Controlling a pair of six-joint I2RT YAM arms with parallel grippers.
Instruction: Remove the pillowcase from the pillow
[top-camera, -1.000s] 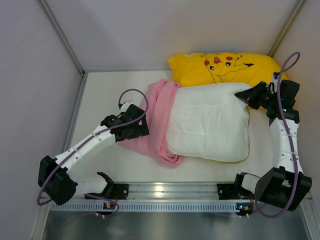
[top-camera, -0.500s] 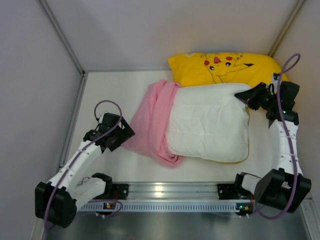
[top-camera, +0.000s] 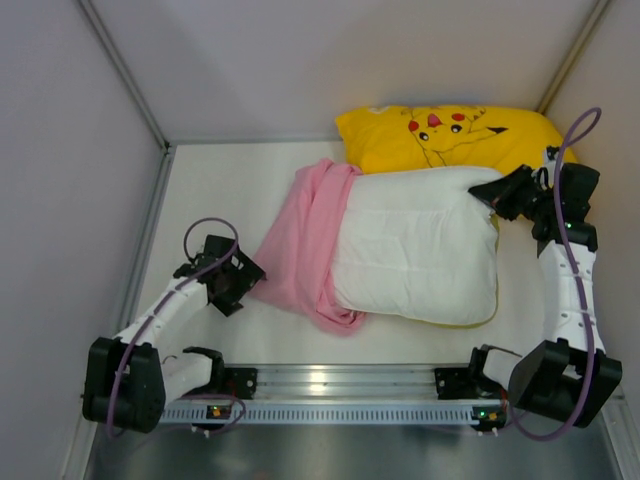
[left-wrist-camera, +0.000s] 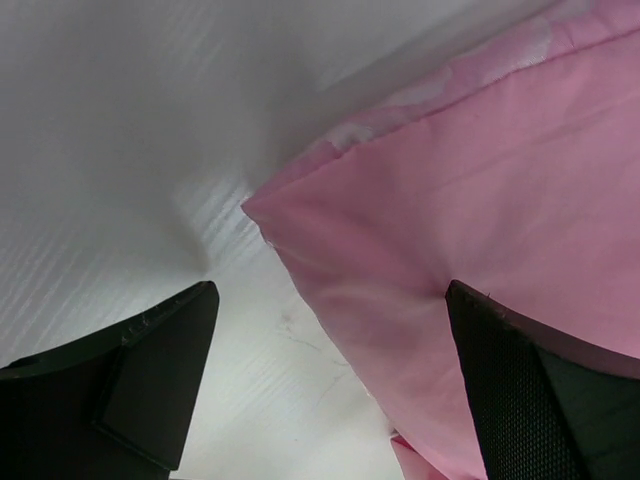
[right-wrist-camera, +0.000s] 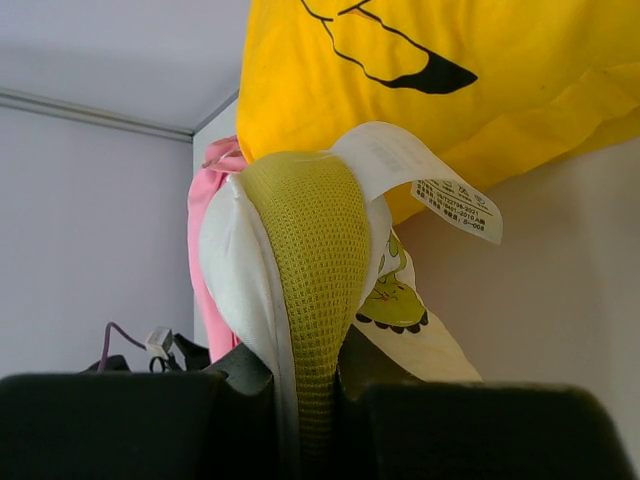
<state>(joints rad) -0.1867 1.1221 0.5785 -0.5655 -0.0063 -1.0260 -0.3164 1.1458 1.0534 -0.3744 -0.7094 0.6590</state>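
Left arm is lower and slightly further back toward its base vs a sec ago: the left end effector (top-camera: 243, 280) was above the pink pillowcase (top-camera: 305, 240), now it sits right at its left edge at the near-left of the bench (top-camera: 215, 185), jaws wide apart & empty. Right arm, pillow and case look unchanged.

Right end effector (right-wrist-camera: 315, 375) is clamped on the far-right corner of the white pillow (top-camera: 420, 245), pinching the yellow mesh trim (right-wrist-camera: 305, 230) right by the sewn-in label (right-wrist-camera: 400, 165). Pillow is mid-bench with that corner held up, its far edge against the yellow cartoon pillow (top-camera: 440, 135).

Pillowcase is bunched in a loose band along the pillow's left end, with a fold curling round the near-left corner. Can't tell if the last bit is still over the pillow or just lying against it. Left wrist view shows one pink corner pointing at the jaws, flat on the bench.

Handling, as I judge it: the case is thin, limp, light cloth, so it'll drag and stretch rather than slide as one piece. Best hold is prob. that free corner or the hem, pinched low against the bench. Pillow is soft, plump and light, so it'll follow any pull unless anchored. The trim seam is the firmest thing to hold, as the filling would just squash.
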